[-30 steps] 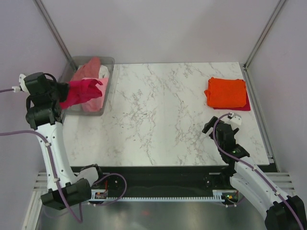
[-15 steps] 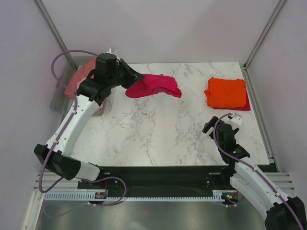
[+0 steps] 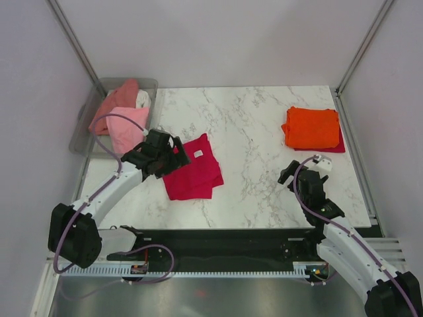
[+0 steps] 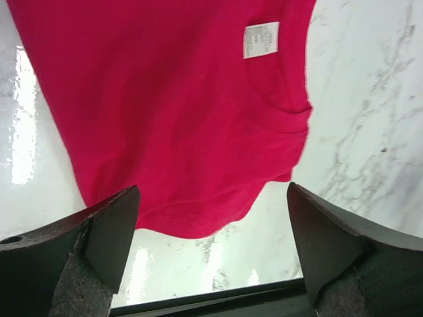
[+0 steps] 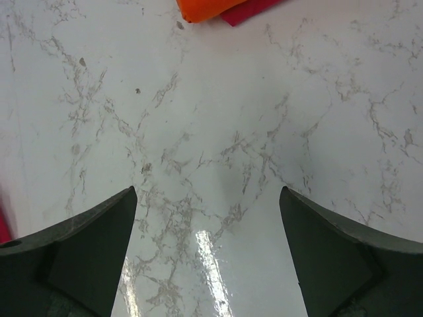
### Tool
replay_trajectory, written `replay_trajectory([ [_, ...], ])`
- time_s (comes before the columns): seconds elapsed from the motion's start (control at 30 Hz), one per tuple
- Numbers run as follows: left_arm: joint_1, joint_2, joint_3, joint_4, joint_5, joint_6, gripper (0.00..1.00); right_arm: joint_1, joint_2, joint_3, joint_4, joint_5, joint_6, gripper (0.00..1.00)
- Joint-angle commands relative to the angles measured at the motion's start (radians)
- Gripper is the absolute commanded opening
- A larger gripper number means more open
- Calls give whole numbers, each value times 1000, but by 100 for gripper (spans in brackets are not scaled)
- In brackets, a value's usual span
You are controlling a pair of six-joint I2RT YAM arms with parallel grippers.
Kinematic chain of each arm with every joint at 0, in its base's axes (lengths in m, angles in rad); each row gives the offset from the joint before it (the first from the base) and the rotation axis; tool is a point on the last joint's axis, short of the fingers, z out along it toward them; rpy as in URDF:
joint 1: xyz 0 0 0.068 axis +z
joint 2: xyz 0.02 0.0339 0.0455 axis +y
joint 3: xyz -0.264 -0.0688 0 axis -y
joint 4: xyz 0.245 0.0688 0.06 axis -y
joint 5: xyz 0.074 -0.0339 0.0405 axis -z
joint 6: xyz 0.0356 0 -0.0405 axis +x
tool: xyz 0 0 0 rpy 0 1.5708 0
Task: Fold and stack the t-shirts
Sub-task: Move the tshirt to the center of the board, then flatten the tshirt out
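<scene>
The crimson t-shirt lies loosely spread on the bench, ready for folding, below the left end effector, gaping and empty (the right end effector gapes empty too).

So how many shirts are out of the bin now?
3: a crimson shirt spread flat at the near left, an orange shirt folded at the far right, and a red shirt edge showing under it. More may be hidden beneath.

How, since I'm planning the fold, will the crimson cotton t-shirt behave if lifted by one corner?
Probably floppy: the crimson cotton t-shirt lies flat with wavy edges, so should drape. Likely slides easily: the marble tabletop looks glossy.
</scene>
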Motion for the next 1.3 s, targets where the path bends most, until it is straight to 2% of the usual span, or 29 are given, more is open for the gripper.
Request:
replay_trajectory([
  [0.0, -24, 2, 12, 81, -56, 138, 98, 1, -10, 24, 57, -53, -43, 97],
  [0.1, -90, 32, 42, 119, -62, 221, 91, 3, -9, 17, 91, -115, -69, 90],
  [0.2, -133, 74, 68, 142, -81, 258, 91, 3, -3, 7, 126, -200, -107, 79],
  [0.23, -141, 84, 61, 188, -78, 270, 90, 3, 5, 6, 155, -222, -113, 73],
  [0.37, -164, 178, 48, 286, -84, 301, 88, 3, 38, 13, 181, -271, -133, 61],
  [0.43, -163, 244, 111, 286, -114, 318, 82, 3, 48, 17, 181, -268, -133, 59],
  [0.57, -164, 388, 235, 265, -110, 346, 72, 3, 46, 13, 183, -261, -133, 58],
  [0.63, -170, 457, 295, 237, -81, 365, 73, 1, 42, 10, 181, -256, -130, 59],
  [0.7, -184, 494, 311, 231, -67, 378, 77, 3, 36, 9, 180, -253, -130, 59],
  [0.8, -204, 516, 303, 233, -55, 393, 78, 1, 34, 7, 178, -248, -129, 59],
  [0.9, -213, 538, 303, 221, -41, 415, 62, 3, 37, 9, 177, -244, -126, 60],
  [1.17, -221, 562, 282, 191, 19, 413, 56, 4, 29, 7, 172, -241, -126, 60],
  [1.27, -219, 554, 272, 184, 48, 419, 42, 3, 29, 7, 174, -236, -126, 60],
])
